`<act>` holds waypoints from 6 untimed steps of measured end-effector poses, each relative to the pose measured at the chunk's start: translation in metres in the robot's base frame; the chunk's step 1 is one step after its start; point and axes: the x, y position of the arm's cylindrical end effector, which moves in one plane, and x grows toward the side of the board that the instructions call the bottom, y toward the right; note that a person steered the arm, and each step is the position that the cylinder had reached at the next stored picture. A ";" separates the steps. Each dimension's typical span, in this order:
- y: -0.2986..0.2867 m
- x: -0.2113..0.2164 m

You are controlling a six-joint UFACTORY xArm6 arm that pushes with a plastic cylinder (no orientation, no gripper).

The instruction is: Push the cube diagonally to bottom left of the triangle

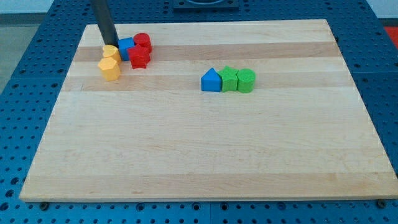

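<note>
A blue cube (126, 48) sits near the view's top left, in a tight cluster of blocks. A blue triangle (211, 80) lies near the board's middle, far to the right of the cube. My rod comes down from the view's top, and my tip (110, 45) rests at the cube's left side, just above a yellow block. Whether the tip touches the cube cannot be told.
Two red blocks (142, 42) (140, 58) touch the cube's right side. Two yellow blocks (112, 53) (109, 68) sit at its lower left. A green star-like block (229, 79) and a green cylinder (246, 80) line up right of the triangle. The wooden board (205, 155) ends close to the cluster's left.
</note>
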 end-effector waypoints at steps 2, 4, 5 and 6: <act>0.002 0.060; 0.002 0.080; 0.002 0.070; 0.000 0.019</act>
